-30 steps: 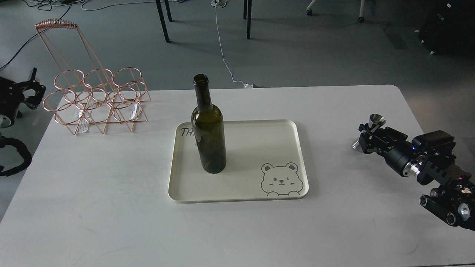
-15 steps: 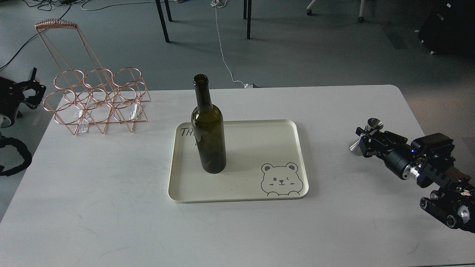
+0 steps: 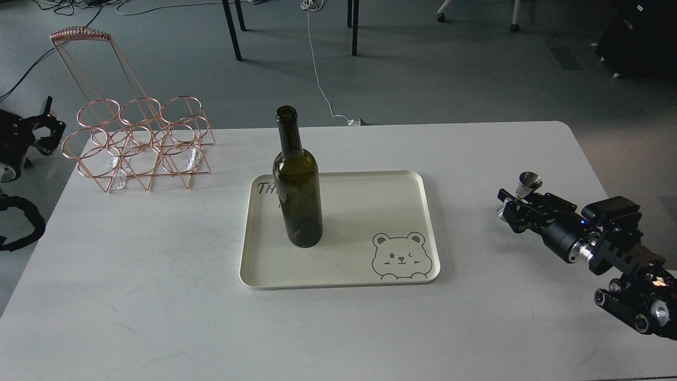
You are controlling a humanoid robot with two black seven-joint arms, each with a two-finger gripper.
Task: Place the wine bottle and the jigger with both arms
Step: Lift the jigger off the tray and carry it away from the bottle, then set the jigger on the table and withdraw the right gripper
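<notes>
The wine bottle (image 3: 298, 196) is dark olive-green and stands upright on the left half of a cream tray (image 3: 370, 211) at the table's middle. The jigger (image 3: 529, 183) is small, silver and tilted, at the table's right side. My right gripper (image 3: 515, 205) is shut on its waist; its top cone shows above the fingers and its lower cone to their left. My left gripper (image 3: 45, 129) is off the table at the far left edge, away from the bottle; it is dark and its fingers cannot be told apart.
A copper wire bottle rack (image 3: 137, 143) stands at the table's back left. The tray has a bear drawing (image 3: 400, 256) at its front right corner. The white table (image 3: 158, 296) ends just right of my right arm. Chair legs and cables lie on the floor behind.
My right gripper has moved a little to the left and toward me with the jigger in it. The bottle, the tray and the left arm have not moved.
</notes>
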